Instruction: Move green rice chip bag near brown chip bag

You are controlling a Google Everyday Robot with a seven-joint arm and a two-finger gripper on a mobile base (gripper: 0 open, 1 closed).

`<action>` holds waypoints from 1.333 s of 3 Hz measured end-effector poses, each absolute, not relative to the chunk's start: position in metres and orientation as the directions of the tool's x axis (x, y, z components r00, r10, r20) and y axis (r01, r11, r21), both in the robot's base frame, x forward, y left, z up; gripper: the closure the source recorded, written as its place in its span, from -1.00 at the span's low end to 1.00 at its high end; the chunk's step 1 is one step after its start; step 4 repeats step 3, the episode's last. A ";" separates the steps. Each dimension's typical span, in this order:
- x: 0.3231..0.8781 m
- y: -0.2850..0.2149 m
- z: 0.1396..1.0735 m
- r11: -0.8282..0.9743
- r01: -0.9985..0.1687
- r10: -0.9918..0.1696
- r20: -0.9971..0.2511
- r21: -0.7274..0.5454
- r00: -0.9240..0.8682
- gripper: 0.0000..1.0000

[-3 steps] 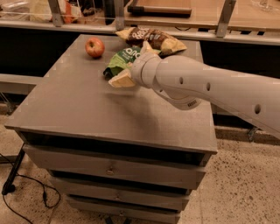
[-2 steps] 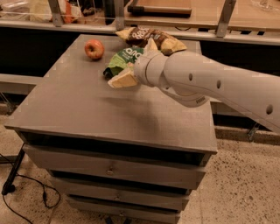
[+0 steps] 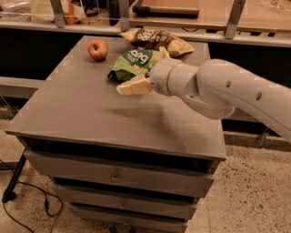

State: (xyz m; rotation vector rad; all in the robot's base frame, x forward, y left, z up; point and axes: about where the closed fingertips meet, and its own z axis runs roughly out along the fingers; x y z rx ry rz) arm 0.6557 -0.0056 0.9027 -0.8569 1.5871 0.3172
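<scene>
The green rice chip bag (image 3: 132,63) lies on the grey table top (image 3: 91,113) toward the back, just in front of the brown chip bag (image 3: 157,40) at the rear edge. The two bags are nearly touching. My gripper (image 3: 148,69) is at the green bag's right end. One cream finger (image 3: 134,86) sticks out in front of the bag and the other (image 3: 163,53) rises behind it. The fingers are spread, and the bag rests on the table. My white arm hides the bag's right end.
A red apple (image 3: 97,49) sits at the back left of the table. The table is a drawer cabinet with a drop at every edge. A shelf with clutter (image 3: 68,11) runs behind it. A black cable (image 3: 27,207) lies on the floor at the left.
The arm and gripper have shifted slightly to the right and toward the front. The green bag stays at about the same place by the brown bag.
</scene>
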 end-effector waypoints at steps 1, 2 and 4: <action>0.630 -0.032 0.898 0.685 -0.699 -0.274 -0.962 -0.205 0.013 -1.00; 0.626 -0.053 0.901 0.706 -0.678 -0.272 -0.962 -0.206 0.009 -1.00; 0.626 -0.049 0.901 0.702 -0.682 -0.273 -0.962 -0.206 0.011 -1.00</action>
